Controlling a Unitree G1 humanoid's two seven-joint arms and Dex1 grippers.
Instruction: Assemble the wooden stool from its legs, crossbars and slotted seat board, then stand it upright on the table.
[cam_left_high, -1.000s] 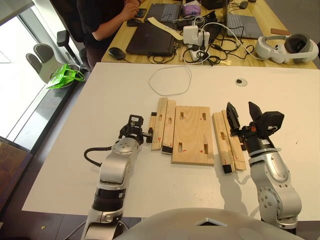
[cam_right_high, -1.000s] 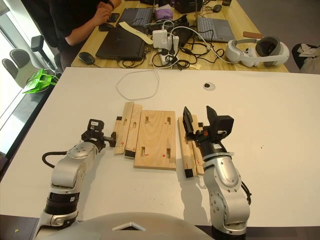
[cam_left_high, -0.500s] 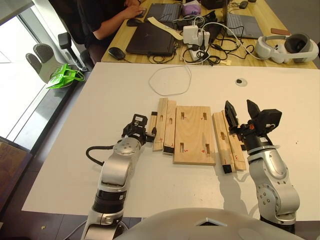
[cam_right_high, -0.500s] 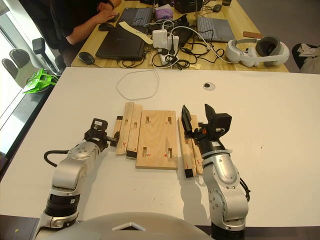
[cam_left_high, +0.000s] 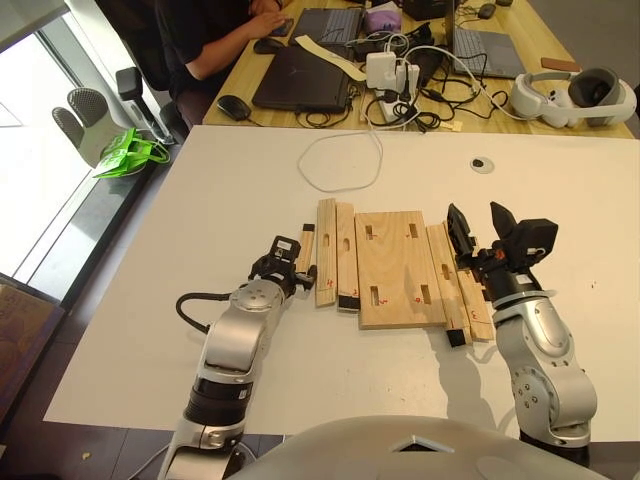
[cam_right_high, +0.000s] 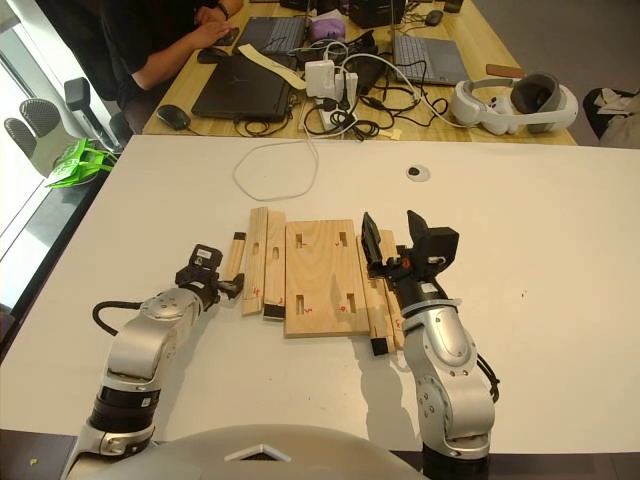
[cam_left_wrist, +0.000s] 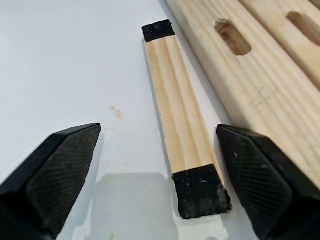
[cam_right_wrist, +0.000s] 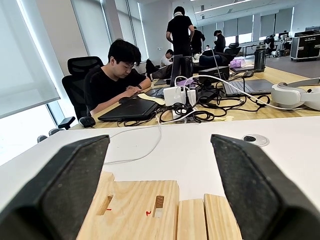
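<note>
Left end effector (cam_left_wrist: 160, 175) gapes astride crossbar (cam_left_wrist: 179, 127); right end effector (cam_left_high: 480, 234) gapes above legs (cam_left_high: 460, 316).

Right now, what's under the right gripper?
Long pale wooden stool pieces lie flat on the white table, beside the slotted wooden seat board. The open right gripper covers their far parts, so their count is unclear.

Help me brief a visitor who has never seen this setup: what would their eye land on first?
First, the pale slotted seat board lying flat in the middle of the white table, with long wooden bars lined up along its sides. Then the two black grippers: the left gripper, open, straddles the end of a short black-tipped crossbar left of the wood. The right gripper, also open, hovers over the right-hand bars.
</note>
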